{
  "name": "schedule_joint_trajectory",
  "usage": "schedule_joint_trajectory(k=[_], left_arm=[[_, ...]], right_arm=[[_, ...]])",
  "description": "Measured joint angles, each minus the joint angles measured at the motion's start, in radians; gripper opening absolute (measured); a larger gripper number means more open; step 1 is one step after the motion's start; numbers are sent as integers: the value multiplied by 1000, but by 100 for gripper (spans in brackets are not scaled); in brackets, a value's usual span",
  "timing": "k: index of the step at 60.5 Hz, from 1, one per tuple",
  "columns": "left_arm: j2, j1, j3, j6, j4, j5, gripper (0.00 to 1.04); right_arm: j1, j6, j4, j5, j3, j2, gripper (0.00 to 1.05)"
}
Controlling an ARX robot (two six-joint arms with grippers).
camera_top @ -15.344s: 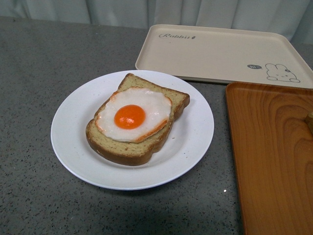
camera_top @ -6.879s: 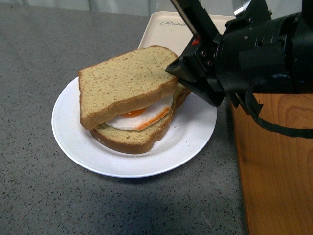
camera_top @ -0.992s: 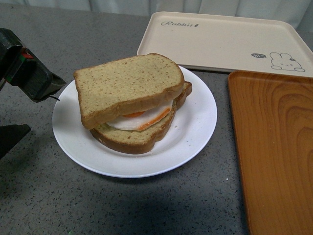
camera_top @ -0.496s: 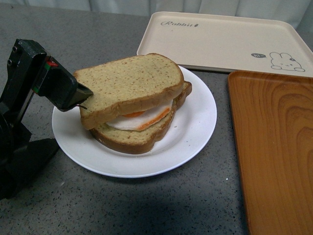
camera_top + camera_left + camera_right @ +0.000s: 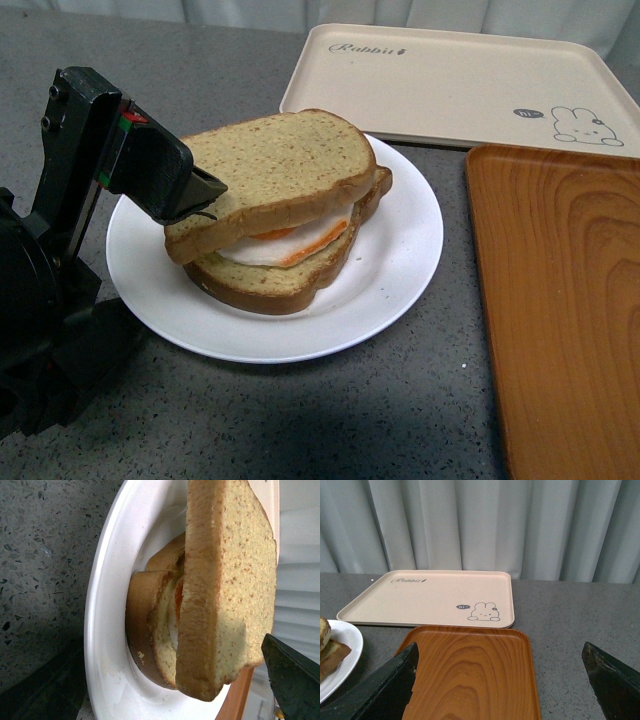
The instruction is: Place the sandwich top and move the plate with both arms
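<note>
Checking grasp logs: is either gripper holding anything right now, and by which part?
Nothing is held. The left gripper stands open at the edge of the sandwich top; the right gripper is open, empty.

Front view looked down on the plate [image 5: 405, 262]; left wrist view sat close at its rim; right wrist view faced the curtain [image 5: 470, 525], sharing the wooden tray [image 5: 560, 300] with front.

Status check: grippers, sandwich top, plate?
Left gripper open, straddling plate rim and sandwich top. Right gripper open, empty, facing wooden tray. Sandwich top on the egg, overhanging. Nothing in the way.
</note>
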Motion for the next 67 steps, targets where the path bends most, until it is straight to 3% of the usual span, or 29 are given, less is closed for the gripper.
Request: schedule_joint_trajectory(k=[57, 61, 67], left_arm=[[-4, -79, -16, -121, 8, 5, 98], [-4, -79, -16, -121, 9, 5, 91], [-4, -80, -16, -124, 9, 5, 72]], right_arm=[[0, 0, 0, 0, 0, 0, 96], [0, 0, 0, 0, 0, 0, 96], [0, 0, 0, 0, 0, 0, 96]])
